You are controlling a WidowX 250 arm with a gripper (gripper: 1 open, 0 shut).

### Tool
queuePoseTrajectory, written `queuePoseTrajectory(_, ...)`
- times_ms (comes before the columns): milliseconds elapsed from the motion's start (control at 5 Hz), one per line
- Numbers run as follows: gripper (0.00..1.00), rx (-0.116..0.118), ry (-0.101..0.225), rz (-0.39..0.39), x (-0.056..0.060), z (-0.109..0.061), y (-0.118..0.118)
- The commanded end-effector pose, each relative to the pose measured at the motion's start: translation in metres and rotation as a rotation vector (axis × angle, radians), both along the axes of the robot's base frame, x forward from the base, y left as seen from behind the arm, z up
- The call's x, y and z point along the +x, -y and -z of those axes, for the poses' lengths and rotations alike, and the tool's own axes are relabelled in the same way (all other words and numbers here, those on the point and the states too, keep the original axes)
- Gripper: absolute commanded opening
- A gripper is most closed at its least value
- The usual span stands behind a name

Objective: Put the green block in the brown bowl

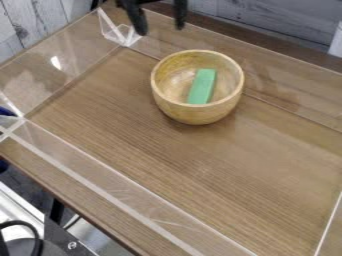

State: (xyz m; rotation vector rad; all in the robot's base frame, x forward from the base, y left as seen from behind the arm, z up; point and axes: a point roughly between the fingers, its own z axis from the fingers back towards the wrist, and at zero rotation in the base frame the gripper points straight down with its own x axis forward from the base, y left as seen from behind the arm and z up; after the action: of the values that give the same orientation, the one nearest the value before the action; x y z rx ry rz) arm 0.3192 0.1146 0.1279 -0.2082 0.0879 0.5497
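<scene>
Mint-green and flat, the green block lies inside the brown bowl, leaning along the bowl's inner slope with its upper end near the far rim and its lower end down on the paler floor. The bowl is thick-walled light wood with visible grain, and it stands upright on the wood-grain desk, in the far half of the surface.

Up beyond the bowl's far-left rim, at the very top of the picture, hangs the black tool. Only its two dark fingers reach into view, and they stand wide apart with nothing between them. The tool is well apart from the bowl and touches neither it nor the block.

Clear plastic walls fence the desk on all sides of the bowl, and a folded clear corner piece sits just beside the tool, to the far left of the bowl.
</scene>
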Motion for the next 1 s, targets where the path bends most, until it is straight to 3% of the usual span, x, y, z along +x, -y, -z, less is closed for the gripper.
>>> queuePoseTrajectory(0,1.00,0.108,-0.017,-0.023,-0.014,-0.018,-0.030)
queuePoseTrajectory(200,1.00,0.157,-0.073,-0.082,-0.034,-0.010,-0.055)
queuePoseTrajectory(400,1.00,0.164,-0.073,-0.104,-0.062,0.000,-0.072)
queuePoseTrajectory(600,1.00,0.152,-0.071,-0.119,-0.081,0.013,-0.083)
queuePoseTrajectory(800,1.00,0.133,-0.096,-0.165,-0.077,0.021,-0.099)
